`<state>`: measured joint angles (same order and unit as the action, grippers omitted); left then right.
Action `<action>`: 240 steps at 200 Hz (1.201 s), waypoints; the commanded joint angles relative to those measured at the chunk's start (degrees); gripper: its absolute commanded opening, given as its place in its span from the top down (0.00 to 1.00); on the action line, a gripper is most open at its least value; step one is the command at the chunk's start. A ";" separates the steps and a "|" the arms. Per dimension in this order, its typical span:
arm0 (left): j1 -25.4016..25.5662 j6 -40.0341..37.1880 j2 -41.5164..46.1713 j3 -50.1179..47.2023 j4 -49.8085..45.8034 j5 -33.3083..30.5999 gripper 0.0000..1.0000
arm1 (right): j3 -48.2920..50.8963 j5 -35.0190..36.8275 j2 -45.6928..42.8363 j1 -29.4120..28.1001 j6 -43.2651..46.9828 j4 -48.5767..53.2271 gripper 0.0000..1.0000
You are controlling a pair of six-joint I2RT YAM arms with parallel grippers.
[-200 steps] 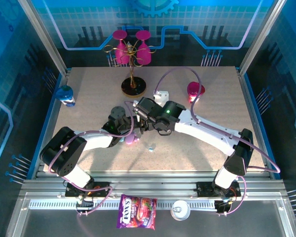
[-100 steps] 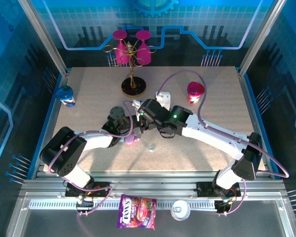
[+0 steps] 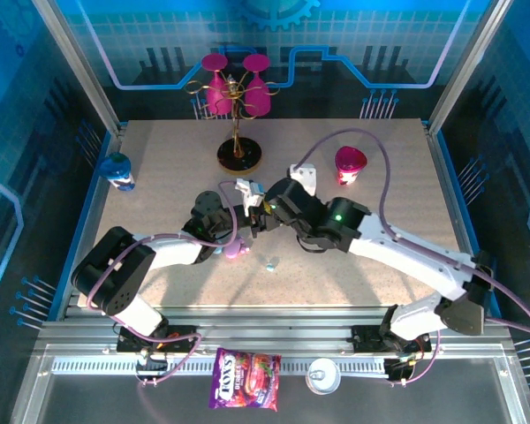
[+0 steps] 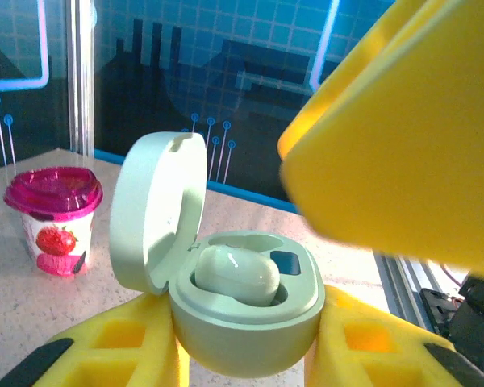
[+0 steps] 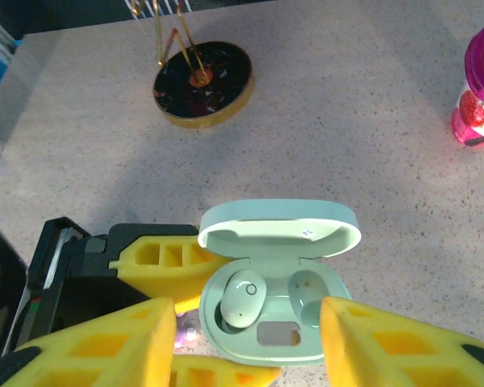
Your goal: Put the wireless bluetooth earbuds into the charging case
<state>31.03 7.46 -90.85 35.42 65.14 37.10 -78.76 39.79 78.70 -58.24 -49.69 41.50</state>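
1. Charging case (image 5: 270, 348): pale green and pebble-shaped. The lid (image 5: 278, 228) is swung open and stands upright. The case is located near the middle of the table (image 3: 380, 150).

2. Seated earbud (image 5: 242, 297): 1 whitish-green bud is lodged in the left socket, as seen by the right wrist camera. The socket beside it is bare.

3. Loose earbud (image 3: 270, 264): 1 tiny light blue bud lies on the table, just beside the pink case (image 3: 236, 250) and apart from the arms.

4. Left gripper (image 4: 242, 355): its 2 yellow fingers (image 4: 105, 343) are pressed against both flanks of the charging case, which is pinched between them.

5. Right gripper (image 5: 246, 322): its 2 yellow fingers (image 5: 403, 347) are spread apart above the charging case. Nothing is pinched between them.

6. Yogurt cup (image 3: 350, 164): pink-lidded with a strawberry label, set upright on the table, well apart from the charging case.

7. Glass stand (image 3: 239, 157): a round dark base with gold rods, carrying 2 pink glasses (image 3: 237, 88), set toward the far edge of the table.
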 commanded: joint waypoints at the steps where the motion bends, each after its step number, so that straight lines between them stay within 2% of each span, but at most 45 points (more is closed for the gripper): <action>1: 0.17 -3.50 -1.17 -1.57 6.46 0.21 0.73 | 4.51 -2.46 -4.64 -0.67 6.45 -7.87 0.46; 13: 0.09 -5.30 -1.27 -1.82 6.78 0.46 0.72 | 8.16 -5.32 -8.03 -0.20 9.43 -12.01 0.44; 30: 0.06 -8.45 -1.09 -2.32 6.67 0.18 0.73 | 13.67 -13.22 -13.24 1.44 15.99 -19.53 0.41; 52: 0.01 -12.74 -1.23 -3.71 9.21 -0.46 0.74 | 20.62 -20.22 -19.95 5.36 17.08 -25.79 0.41; 75: -0.33 -13.25 -2.22 -4.75 14.13 -0.38 0.75 | 24.02 -26.07 -23.84 11.02 15.28 -25.23 0.41; 97: -0.36 -12.99 -2.14 -4.57 14.27 0.12 0.76 | 24.44 -31.37 -24.46 15.03 14.82 -23.25 0.40; 112: -0.35 -13.69 -1.64 -4.87 14.06 -0.39 0.76 | 24.44 -34.86 -23.49 16.78 14.07 -22.94 0.36; 134: -0.38 -15.33 -0.44 -5.40 13.05 -1.44 0.76 | 24.80 -36.94 -22.05 17.59 12.56 -24.45 0.30; 156: -0.28 -16.29 0.63 -5.93 12.38 -1.68 0.75 | 24.67 -38.41 -20.10 17.89 11.40 -25.64 0.29; 240: -0.14 -17.57 3.48 -7.03 11.56 -1.95 0.75 | 22.07 -39.76 -13.36 18.57 9.70 -26.10 0.34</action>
<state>30.92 -8.12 -89.10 29.04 75.77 35.48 -54.74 1.78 64.14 -40.40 -39.03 17.04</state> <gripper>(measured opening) 0.338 0.667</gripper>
